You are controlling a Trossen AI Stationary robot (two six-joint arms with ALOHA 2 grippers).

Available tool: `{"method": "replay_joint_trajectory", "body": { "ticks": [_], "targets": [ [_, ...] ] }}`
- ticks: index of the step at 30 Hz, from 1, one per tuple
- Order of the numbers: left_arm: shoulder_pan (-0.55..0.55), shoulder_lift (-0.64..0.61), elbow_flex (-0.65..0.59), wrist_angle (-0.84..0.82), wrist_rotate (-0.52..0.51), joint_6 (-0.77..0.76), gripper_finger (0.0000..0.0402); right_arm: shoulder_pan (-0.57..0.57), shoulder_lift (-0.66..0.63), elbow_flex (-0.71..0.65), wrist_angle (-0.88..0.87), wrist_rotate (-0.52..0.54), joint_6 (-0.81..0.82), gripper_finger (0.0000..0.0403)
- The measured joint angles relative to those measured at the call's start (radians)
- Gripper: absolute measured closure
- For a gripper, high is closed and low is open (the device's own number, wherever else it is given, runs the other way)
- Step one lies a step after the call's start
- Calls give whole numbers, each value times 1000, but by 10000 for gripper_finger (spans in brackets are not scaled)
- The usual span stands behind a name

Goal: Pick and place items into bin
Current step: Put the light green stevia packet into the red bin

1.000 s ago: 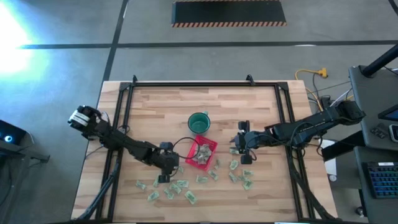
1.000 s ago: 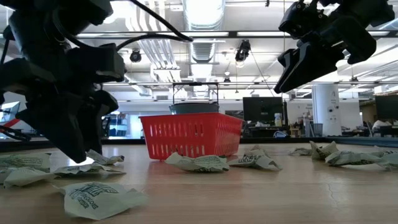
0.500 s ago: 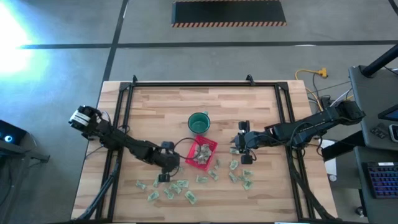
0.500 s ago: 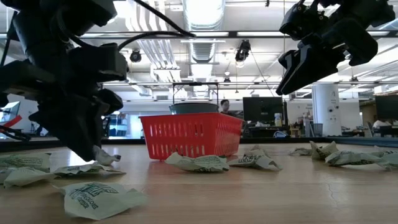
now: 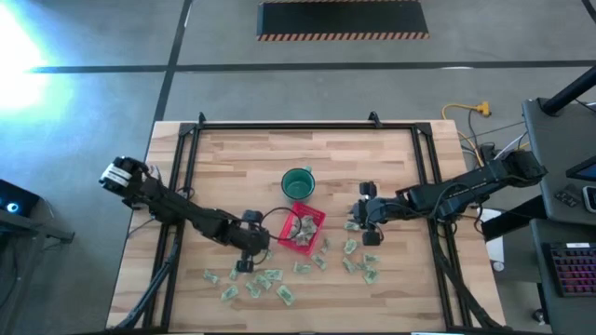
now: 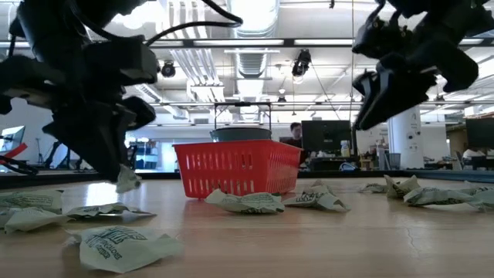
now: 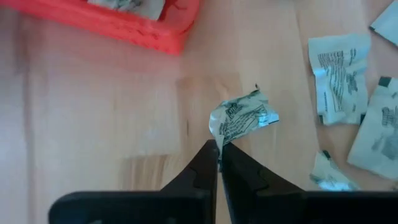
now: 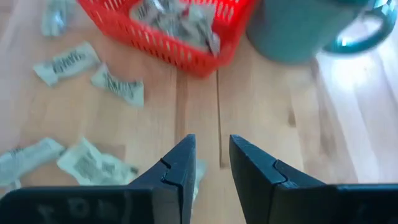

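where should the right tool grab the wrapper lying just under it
From straight above, pinching a raised crumpled fold. The wrapper lies crumpled on the table, with raised folds to pinch. The right tool hangs open above it; the left tool holds its wrapped piece by one pinched corner.

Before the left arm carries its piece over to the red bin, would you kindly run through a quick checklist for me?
1. Left gripper shut on the wrapped piece: ok.
2. Piece lifted clear of the table: ok, low view shows it hanging.
3. Red bin open, with room: ok.
4. Piece over the bin: not ok, still beside it.
5. Right gripper open, away from the bin: ok.
6. Green cup out of the path: ok.
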Motion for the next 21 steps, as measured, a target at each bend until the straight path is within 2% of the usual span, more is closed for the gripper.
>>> {"method": "replay_joint_trajectory", "body": {
  "ticks": [3,8,13,17,21],
  "targets": [
    [-15,-51,0,-47,-59,-32,401,0,0,-15,-33,4,37,321],
    [-60,-141,0,-64,-255,-29,401,0,0,-45,-41,6,61,326],
    [-71,-154,-14,70,-409,51,401,0,0,-52,-37,6,62,324],
    [-50,-98,-33,287,-420,203,401,0,0,-49,-35,6,62,324],
    [-35,-42,-19,333,-419,276,401,0,0,-49,-33,6,61,330]
  ]
}}
